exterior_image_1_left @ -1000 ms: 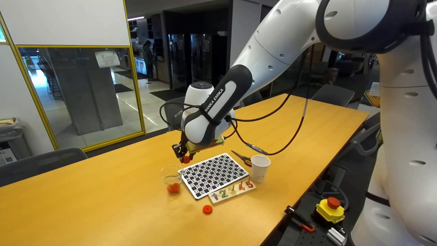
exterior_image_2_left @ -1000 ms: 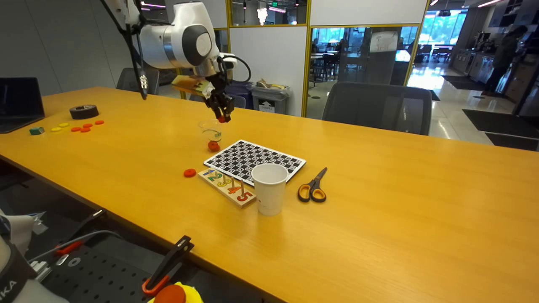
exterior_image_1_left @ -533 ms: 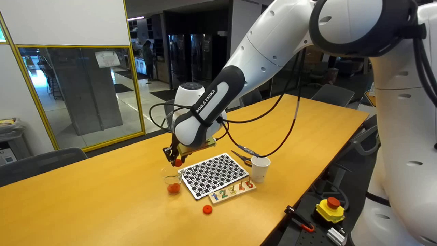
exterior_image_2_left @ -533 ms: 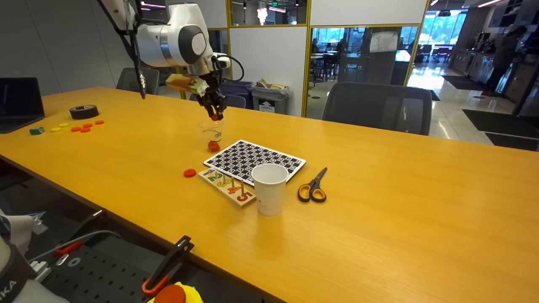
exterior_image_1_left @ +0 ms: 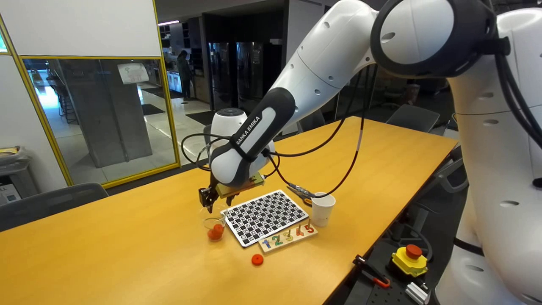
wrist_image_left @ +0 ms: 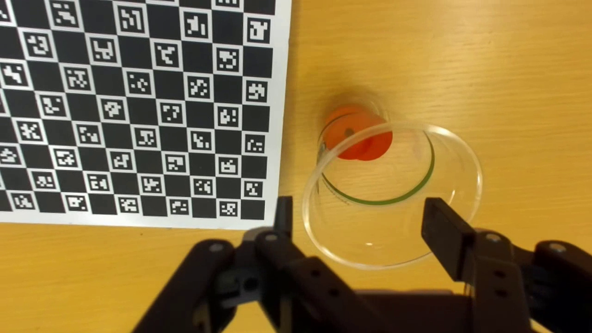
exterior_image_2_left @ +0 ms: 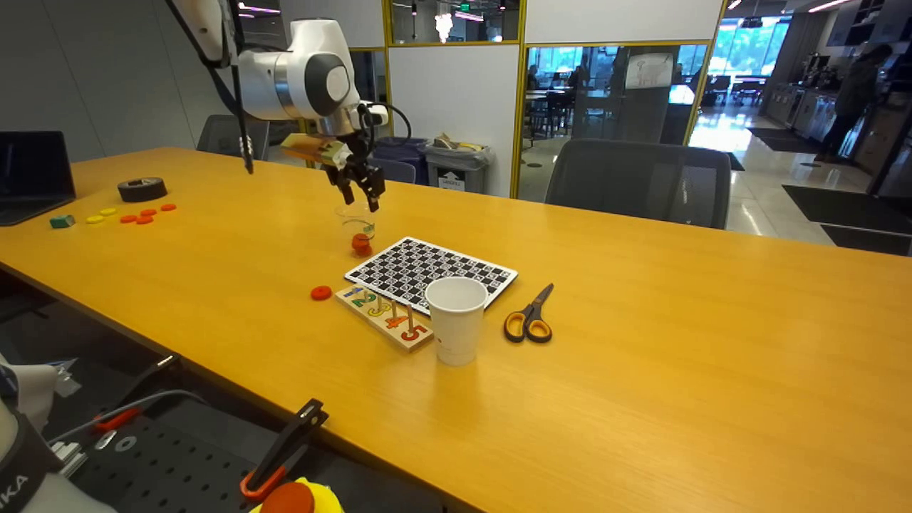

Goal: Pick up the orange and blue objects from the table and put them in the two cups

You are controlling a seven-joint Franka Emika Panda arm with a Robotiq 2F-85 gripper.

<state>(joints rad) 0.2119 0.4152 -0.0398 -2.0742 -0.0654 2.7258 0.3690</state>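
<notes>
In the wrist view my gripper hangs over the clear cup, fingers spread apart with nothing between them. Orange discs lie inside that cup at its bottom; both exterior views show them through the wall. A loose orange disc rests on the table beside the number board. Upright at that board's "5" end stands the white paper cup; its bottom inside is hidden. More orange discs lie far down the table in an exterior view. No loose blue object is in view.
A checkered marker board lies beside the clear cup. The number board with pegs and orange-and-black-handled scissors are near the white cup. Yellow discs, a tape roll, a green block and a laptop sit farther off.
My gripper has moved over the clear cup and lowered slightly. Its fingers have opened, and the orange disc they held has dropped into that cup onto the orange there.
</notes>
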